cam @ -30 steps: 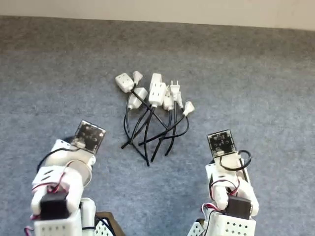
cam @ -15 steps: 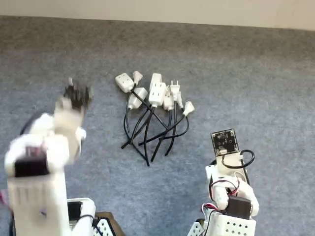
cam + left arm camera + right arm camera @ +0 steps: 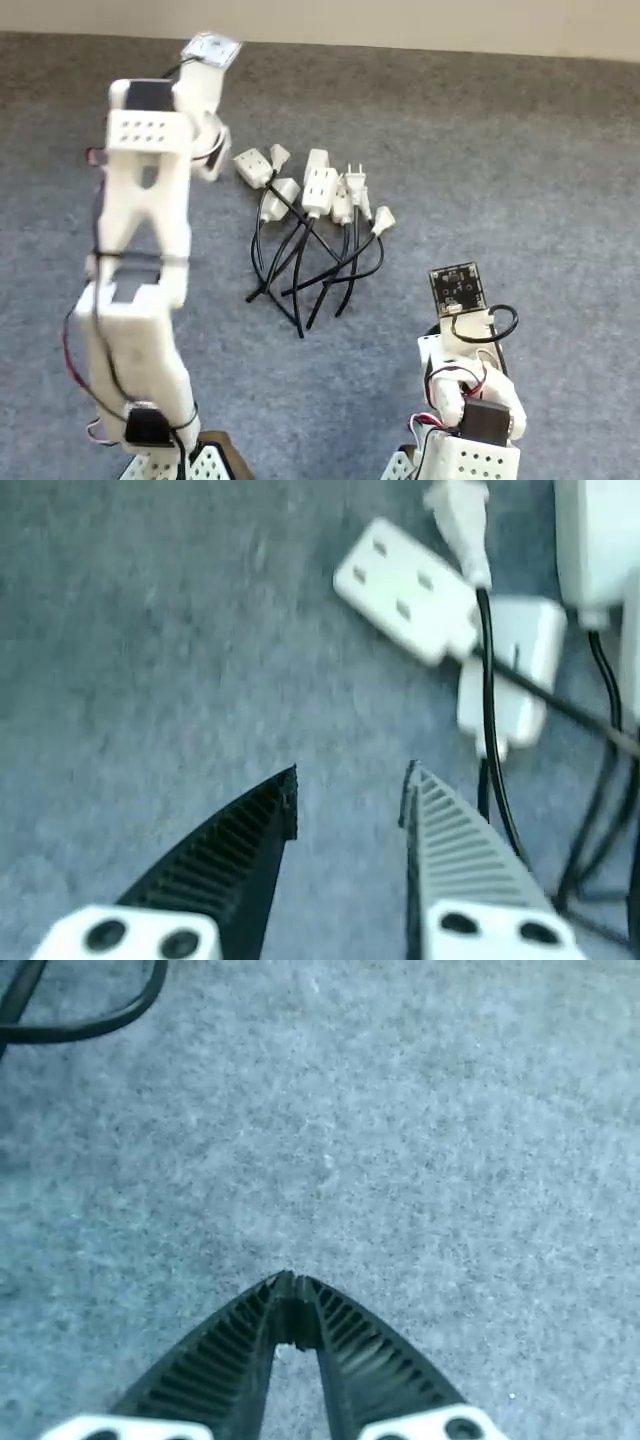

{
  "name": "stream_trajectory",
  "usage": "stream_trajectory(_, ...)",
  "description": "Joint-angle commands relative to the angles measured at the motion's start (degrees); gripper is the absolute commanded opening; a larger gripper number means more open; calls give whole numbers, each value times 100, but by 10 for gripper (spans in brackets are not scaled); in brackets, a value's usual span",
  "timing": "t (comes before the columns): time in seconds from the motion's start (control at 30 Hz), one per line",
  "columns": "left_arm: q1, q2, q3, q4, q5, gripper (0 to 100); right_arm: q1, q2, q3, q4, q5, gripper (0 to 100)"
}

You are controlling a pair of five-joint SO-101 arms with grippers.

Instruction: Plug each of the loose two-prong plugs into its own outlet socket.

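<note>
Currently the loose plugs [image 3: 354, 182] and white outlet sockets [image 3: 320, 186] lie in one tangle mid-surface. Their black cords [image 3: 305, 262] cross and fan out toward the arms. The outermost socket block [image 3: 405, 588] sits at the tangle's left edge, with a plug just beside one end and a cord running over it.

Left pincer [image 3: 348, 785] is parted to a moderate gap with nothing between the fingers. It hangs over bare grey surface [image 3: 520, 150], near that socket block but not touching it. Left arm [image 3: 140, 200] is stretched far out along the left side of the tangle.

Right pincer [image 3: 297, 1285] has its tips pressed together and holds nothing. It sits over bare surface, with one cord loop nearby. Right arm [image 3: 465, 400] is folded back, well apart from the tangle.
</note>
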Motion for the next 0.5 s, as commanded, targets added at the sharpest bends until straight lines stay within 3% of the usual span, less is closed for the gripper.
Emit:
stream_trajectory(0.0, 171, 1613, -2237, 35, 229, 207, 4, -40, 708, -101, -26, 10)
stream_trajectory(0.3, 268, 3741, -5376, 0, 1284, 211, -4, -40, 708, -101, -26, 10)
stream_trajectory(0.47, 479, 3873, -5297, -176, 2171, 221, -4, -40, 716, -101, -26, 10)
